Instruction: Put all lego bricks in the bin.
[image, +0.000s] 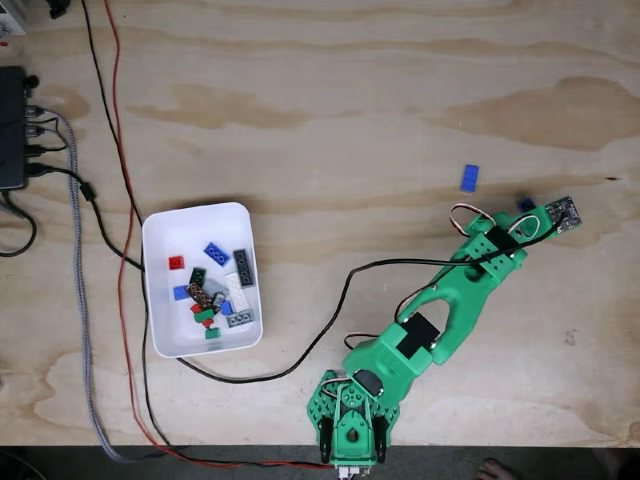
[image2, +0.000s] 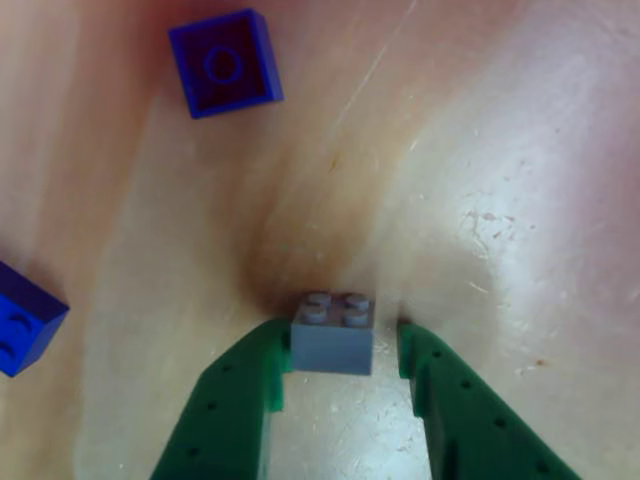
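- Down on the plywood table (image: 330, 120), the green arm (image: 440, 310) reaches from its base at the bottom edge of the fixed view up and to the right, its gripper (image: 530, 215) close to the right-hand side.
- In the other view, the gripper (image2: 340, 345) comes in from the bottom edge with two green fingers (image2: 240, 390) spread apart.
- A small grey brick (image2: 333, 333) with four studs sits upright on the table between the fingertips. The left finger touches or nearly touches its side; a narrow gap shows between the brick and the right finger. The jaws are partly open around it and not clamped on it.
- Two blue bricks lie apart from the gripper in that view: one (image2: 225, 62) near the top left lying studs-down, another (image2: 25, 318) cut off by the left edge.
- In the fixed view a blue brick (image: 469, 178) lies on the table up and to the left of the gripper, and a darker blue one (image: 526, 203) sits just beside the gripper's tip.
- The bin (image: 165, 340), a white tray, sits well apart at the left of the fixed view and holds a heap of bricks (image: 215, 285) in red, blue, grey, green, white and black.
- Black and grey cables (image: 125, 200) run past the bin toward a black box (image: 12, 130) at the left edge, and a red one runs up to the top edge.
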